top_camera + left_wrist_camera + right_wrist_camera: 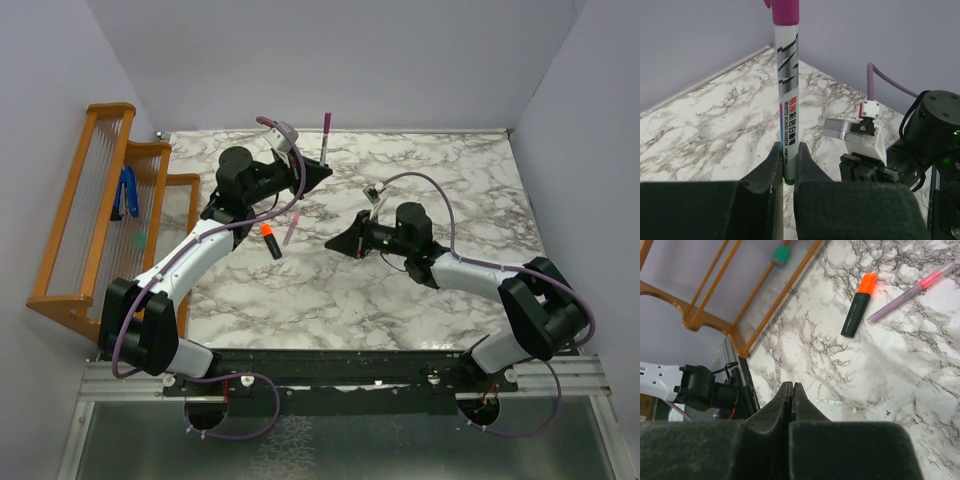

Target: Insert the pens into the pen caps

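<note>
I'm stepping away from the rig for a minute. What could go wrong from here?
The left hand pinches the magenta-capped pen only at its bottom end, so it could tilt or slip. The right hand, shut and empty, sits near the black marker and thin pink pen; reaching over might knock them away.

**Little lavender booth, marble top**

Pale lavender walls [340, 60] are boxing in a white marble-look table [330, 300] on three sides. A stepped wooden rack [62, 215] is sitting along the left edge, with a blue-handled tool [128, 193] lying in it. Soft, even light is washing over everything, and an aluminium rail [120, 382] is running along the near edge.
</note>
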Controlling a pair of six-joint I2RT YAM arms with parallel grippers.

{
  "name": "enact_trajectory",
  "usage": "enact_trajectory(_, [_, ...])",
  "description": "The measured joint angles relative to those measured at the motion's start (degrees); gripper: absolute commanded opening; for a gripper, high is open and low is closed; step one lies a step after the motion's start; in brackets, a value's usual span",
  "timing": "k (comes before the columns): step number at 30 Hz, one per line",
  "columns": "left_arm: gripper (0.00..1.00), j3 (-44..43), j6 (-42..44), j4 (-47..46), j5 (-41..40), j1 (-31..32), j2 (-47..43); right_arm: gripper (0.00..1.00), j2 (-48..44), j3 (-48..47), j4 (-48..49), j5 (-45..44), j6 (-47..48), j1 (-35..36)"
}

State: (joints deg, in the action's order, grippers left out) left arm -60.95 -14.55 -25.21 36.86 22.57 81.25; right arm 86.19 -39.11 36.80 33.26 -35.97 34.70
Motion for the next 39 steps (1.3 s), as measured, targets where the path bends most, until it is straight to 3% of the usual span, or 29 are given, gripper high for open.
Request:
enact_trajectory(2, [0.00,0.02,0.55,0.20,0.07,0.07,-0.02,0.03,-0.07,0.02,-0.02,0.28,-0.02,0.00])
enact_trajectory(7, [0.00,1.25,1.31,1.05,0.17,-0.22,-0.24,0.52,-2.75,-0.22,-2.05,-1.36,1.22,-0.17])
enact_trajectory(10, [0.00,3.26,1.73,1.46,0.92,-0.61,-0.55,0.66,-6.67,-2.60,-4.57,-3.23,3.63,-1.07])
enact_trajectory(15, [0.00,6.58,2.08,2.21,6.12,-0.87,-1.11,0.68,-9.90,-12.63,-3.80,-3.87,6.49,-6.14])
enact_trajectory(22, [0.00,10.51,2.36,2.84,12.00,-0.85,-3.87,0.67,-2.93,-24.83,3.26,-0.70,4.85,-9.57])
enact_trajectory(29, [0.00,10.73,2.38,3.15,14.03,-0.85,-4.55,0.63,5.03,-29.49,6.14,2.93,0.24,-9.53])
enact_trajectory(39, [0.00,10.73,2.40,3.23,14.62,-0.81,-4.42,0.60,6.60,-32.17,7.98,6.62,-2.58,-9.49])
